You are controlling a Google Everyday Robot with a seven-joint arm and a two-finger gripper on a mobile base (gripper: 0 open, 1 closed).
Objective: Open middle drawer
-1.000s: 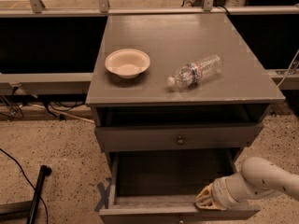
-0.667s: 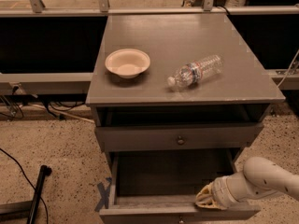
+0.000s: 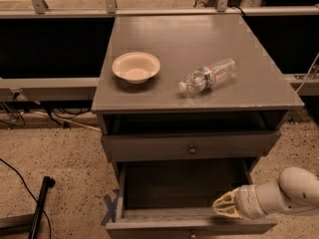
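The middle drawer (image 3: 164, 227) is grey and stands pulled well out of the cabinet, showing its dark interior (image 3: 179, 183). Its small round knob (image 3: 192, 235) sits at the bottom edge of the camera view. My gripper (image 3: 223, 207), cream-coloured at the end of a white arm (image 3: 279, 193), comes in from the right. It hovers over the right part of the drawer, just behind the front panel's top edge. The lowest drawer is out of view.
The upper grey drawer (image 3: 149, 147) with its knob (image 3: 192, 149) sits above the open one. On the cabinet top (image 3: 189, 34) stand a cream bowl (image 3: 135, 66) and a lying plastic water bottle (image 3: 208, 75). A black pole (image 3: 40, 205) and blue tape (image 3: 109, 208) lie on the floor to the left.
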